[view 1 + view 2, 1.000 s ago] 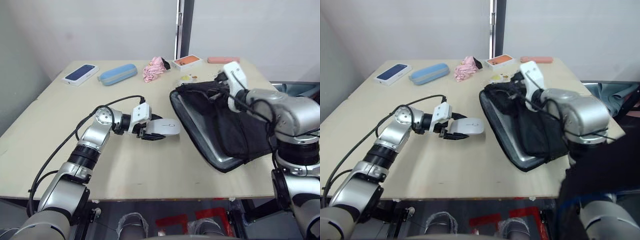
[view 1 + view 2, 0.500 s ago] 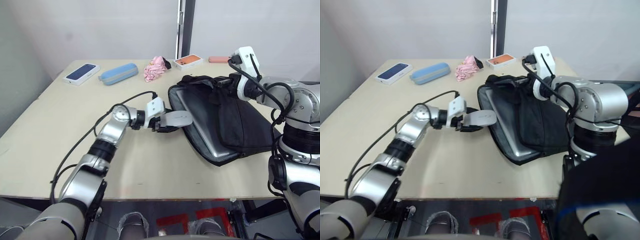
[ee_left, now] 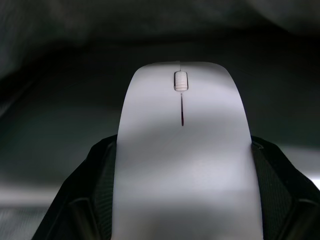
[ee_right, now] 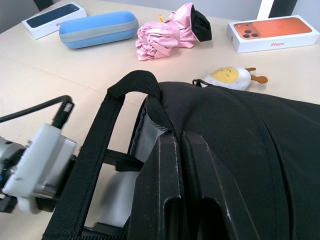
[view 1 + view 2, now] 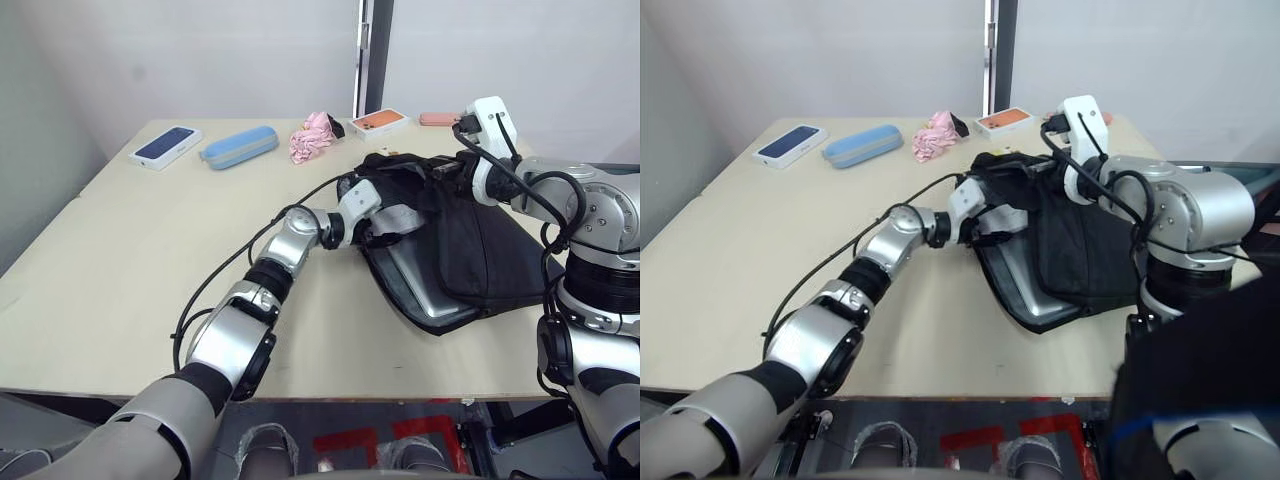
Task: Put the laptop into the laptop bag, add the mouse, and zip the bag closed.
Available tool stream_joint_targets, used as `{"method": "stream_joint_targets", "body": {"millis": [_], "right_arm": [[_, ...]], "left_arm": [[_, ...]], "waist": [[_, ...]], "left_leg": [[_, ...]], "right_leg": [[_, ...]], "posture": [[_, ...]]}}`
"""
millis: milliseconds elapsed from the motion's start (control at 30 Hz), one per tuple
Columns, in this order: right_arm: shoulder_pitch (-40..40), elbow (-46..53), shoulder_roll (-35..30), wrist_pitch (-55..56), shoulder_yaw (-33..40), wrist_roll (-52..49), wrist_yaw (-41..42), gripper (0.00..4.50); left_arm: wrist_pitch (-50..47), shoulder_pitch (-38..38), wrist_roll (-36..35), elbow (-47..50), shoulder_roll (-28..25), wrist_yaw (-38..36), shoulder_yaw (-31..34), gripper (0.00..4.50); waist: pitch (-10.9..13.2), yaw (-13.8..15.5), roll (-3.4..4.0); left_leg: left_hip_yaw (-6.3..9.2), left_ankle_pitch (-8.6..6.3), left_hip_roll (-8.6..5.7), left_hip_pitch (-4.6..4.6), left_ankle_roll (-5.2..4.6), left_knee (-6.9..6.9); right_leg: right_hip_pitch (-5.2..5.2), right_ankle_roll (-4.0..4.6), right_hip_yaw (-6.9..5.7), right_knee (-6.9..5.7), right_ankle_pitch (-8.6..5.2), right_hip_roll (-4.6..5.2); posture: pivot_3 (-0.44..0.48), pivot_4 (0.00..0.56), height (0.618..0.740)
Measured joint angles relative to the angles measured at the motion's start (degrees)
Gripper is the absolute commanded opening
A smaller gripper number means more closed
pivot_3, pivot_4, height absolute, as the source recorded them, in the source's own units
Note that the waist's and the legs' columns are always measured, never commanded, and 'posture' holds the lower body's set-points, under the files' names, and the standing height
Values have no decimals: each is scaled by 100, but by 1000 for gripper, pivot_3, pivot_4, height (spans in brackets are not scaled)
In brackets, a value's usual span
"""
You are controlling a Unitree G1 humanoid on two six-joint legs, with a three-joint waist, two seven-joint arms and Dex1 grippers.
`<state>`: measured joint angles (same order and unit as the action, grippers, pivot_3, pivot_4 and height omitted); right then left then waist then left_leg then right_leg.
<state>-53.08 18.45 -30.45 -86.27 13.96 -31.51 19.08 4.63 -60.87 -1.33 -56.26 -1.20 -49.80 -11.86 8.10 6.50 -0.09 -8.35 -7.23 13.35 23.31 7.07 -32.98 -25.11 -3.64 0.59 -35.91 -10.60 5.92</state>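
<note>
You were on the second step: the laptop (image 5: 420, 285) already lay inside the laptop bag (image 5: 480, 250). Your left gripper (image 5: 385, 222) gripped the mouse (image 3: 183, 150), carried just inside the bag's mouth, while your right gripper (image 4: 180, 150) pinched the upper flap, holding it up. Next, I judge, release the mouse deeper inside.

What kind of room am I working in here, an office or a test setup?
Most likely a plain test or lab setup, not a furnished office: a bare plywood table against blank white walls, with staged everyday items such as a phone box and a light-blue case.
</note>
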Motion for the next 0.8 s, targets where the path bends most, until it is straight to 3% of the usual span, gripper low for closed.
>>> {"method": "stream_joint_targets", "body": {"millis": [300,567,600,633,667,800], "right_arm": [[0,18,97,-74,0,-10,-110,35],[0,256,107,-255,68,-14,-211,35],[0,291,110,-293,84,-20,-215,0],[0,311,119,-322,85,-22,-217,0],[1,341,132,-356,90,-22,-221,0],[0,456,199,-453,110,-19,-244,0]], "left_arm": [[498,-449,181,-1203,395,520,166,2872],[686,-690,255,-1601,691,845,309,2872],[679,-689,250,-1643,743,844,370,3917],[675,-690,245,-1655,761,832,406,4232],[670,-690,236,-1658,770,805,451,4451],[664,-690,221,-1670,791,771,530,4451]], "waist": [[0,11,0],[0,35,0],[0,35,0],[0,34,0],[1,34,0],[1,38,0]], "left_leg": [[1,0,-1,0,-2,-2],[0,1,-1,1,-1,-1],[0,1,-1,1,-1,-1],[1,0,-1,0,-2,-1],[1,0,-1,0,-2,0],[1,0,-1,0,-2,-1]], "right_leg": [[2,-4,1,0,3,0],[2,-5,1,5,3,0],[2,-5,0,5,3,0],[2,-5,0,5,3,0],[2,-5,1,4,3,0],[2,-6,1,5,4,1]], "posture": [[0,150,740],[0,150,740],[0,150,740],[0,150,740],[0,150,740],[0,150,740]]}}
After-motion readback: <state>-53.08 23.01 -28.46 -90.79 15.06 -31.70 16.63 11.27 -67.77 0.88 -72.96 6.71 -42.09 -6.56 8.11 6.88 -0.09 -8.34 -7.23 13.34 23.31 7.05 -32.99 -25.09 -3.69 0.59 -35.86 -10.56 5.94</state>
